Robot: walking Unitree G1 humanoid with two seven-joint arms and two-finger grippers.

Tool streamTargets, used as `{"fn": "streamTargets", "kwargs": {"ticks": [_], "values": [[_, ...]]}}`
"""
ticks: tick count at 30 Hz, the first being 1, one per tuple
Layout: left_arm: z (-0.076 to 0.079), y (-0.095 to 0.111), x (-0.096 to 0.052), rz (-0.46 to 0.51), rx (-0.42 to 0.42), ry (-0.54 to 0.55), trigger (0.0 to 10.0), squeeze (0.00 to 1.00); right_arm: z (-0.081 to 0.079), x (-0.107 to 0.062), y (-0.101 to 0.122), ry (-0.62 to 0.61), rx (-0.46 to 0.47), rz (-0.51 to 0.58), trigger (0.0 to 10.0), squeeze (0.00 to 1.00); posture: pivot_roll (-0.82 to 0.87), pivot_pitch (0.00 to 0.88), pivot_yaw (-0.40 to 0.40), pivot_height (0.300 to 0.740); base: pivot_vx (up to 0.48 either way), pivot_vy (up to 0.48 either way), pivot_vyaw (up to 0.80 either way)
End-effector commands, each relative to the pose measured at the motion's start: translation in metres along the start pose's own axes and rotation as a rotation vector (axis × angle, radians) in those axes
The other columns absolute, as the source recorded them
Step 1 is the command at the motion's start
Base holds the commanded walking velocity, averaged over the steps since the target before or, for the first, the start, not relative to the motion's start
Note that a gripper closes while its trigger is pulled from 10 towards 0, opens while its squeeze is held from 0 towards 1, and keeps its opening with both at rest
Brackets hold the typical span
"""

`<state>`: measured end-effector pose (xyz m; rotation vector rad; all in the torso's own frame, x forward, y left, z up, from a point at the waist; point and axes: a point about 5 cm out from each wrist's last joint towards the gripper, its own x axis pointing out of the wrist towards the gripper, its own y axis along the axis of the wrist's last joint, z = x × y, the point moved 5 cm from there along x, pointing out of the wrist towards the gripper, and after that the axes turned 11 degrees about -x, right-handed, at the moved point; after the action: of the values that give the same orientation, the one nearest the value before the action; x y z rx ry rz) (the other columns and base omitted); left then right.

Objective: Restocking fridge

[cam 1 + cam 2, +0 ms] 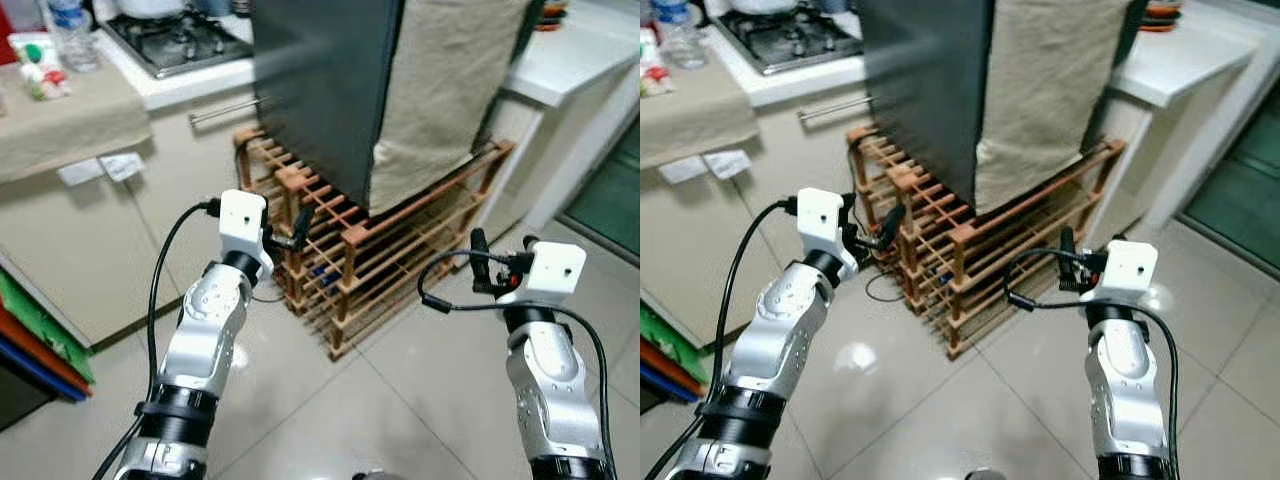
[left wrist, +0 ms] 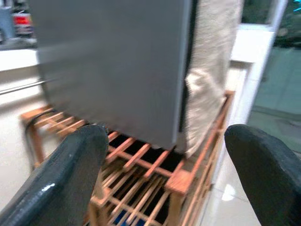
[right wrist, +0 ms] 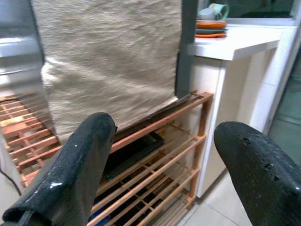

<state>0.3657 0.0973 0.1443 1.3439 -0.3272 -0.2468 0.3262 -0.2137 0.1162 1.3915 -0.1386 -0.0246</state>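
We see the dark grey fridge [image 1: 320, 90] standing on a slatted wooden rack [image 1: 350, 250] on the tiled floor [image 1: 400, 390], with a beige cloth [image 1: 440, 90] hanging down its side. Our left end effector [image 1: 300, 228] is raised just beside the rack's near corner, below the fridge's front, and our right end effector [image 1: 480, 250] hovers near the rack's other end. In the wrist views the fingers [image 2: 61, 179] of the left and the fingers [image 3: 70, 165] of the right stand wide apart, holding nothing.
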Motion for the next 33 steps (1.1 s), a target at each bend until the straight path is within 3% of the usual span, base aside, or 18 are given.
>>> {"fn": "streamTargets", "kwargs": {"ticks": [1, 7, 10, 15, 22, 29, 30, 31, 33], "values": [[0.005, 0.006, 0.002, 0.017, 0.008, -0.042, 10.0, 0.0, -0.004, 0.001, 0.001, 0.005, 0.001, 0.011, 10.0, 0.0, -0.11, 0.0, 0.01, 0.74, 0.251, 0.409, -0.67], [0.006, 0.005, 0.004, 0.019, 0.005, -0.047, 10.0, 0.0, -0.013, -0.002, 0.0, 0.037, 0.009, 0.002, 10.0, 0.0, -0.11, 0.0, -0.006, 0.74, 0.136, 0.407, -0.67], [0.013, -0.004, 0.005, -0.031, 0.068, -0.113, 10.0, 0.0, -0.019, -0.005, -0.007, 0.061, 0.004, -0.016, 10.0, 0.0, -0.11, 0.0, 0.001, 0.74, 0.37, 0.305, -0.67], [0.013, -0.004, 0.002, -0.052, 0.083, -0.148, 10.0, 0.0, -0.021, -0.003, -0.006, 0.05, 0.016, -0.008, 10.0, 0.0, -0.1, 0.0, 0.017, 0.74, 0.4, 0.262, -0.67], [0.004, 0.001, 0.005, -0.055, 0.088, -0.079, 10.0, 0.0, -0.023, 0.0, -0.006, 0.027, 0.037, -0.004, 10.0, 0.0, -0.08, 0.0, 0.045, 0.74, 0.056, 0.04, -0.67], [-0.006, 0.009, 0.005, -0.018, -0.019, 0.013, 10.0, 0.0, -0.025, 0.0, -0.002, 0.04, 0.004, 0.012, 10.0, 0.0, -0.08, 0.0, 0.024, 0.74, 0.0, 0.0, -0.47], [-0.01, 0.01, 0.004, -0.012, -0.057, 0.048, 10.0, 0.0, -0.024, 0.0, -0.001, 0.039, 0.004, 0.015, 10.0, 0.0, -0.07, 0.0, 0.016, 0.74, 0.0, 0.0, 0.0], [-0.015, 0.009, 0.003, -0.011, -0.171, 0.099, 10.0, 0.0, -0.021, 0.0, 0.002, 0.025, 0.013, 0.03, 10.0, 0.0, -0.06, 0.0, 0.012, 0.74, 0.0, 0.0, 0.0], [-0.014, 0.005, -0.001, -0.018, -0.206, 0.105, 10.0, 0.0, -0.017, -0.002, 0.005, -0.004, 0.042, 0.051, 10.0, 0.0, -0.05, 0.0, 0.008, 0.74, 0.0, 0.0, 0.0]]}}
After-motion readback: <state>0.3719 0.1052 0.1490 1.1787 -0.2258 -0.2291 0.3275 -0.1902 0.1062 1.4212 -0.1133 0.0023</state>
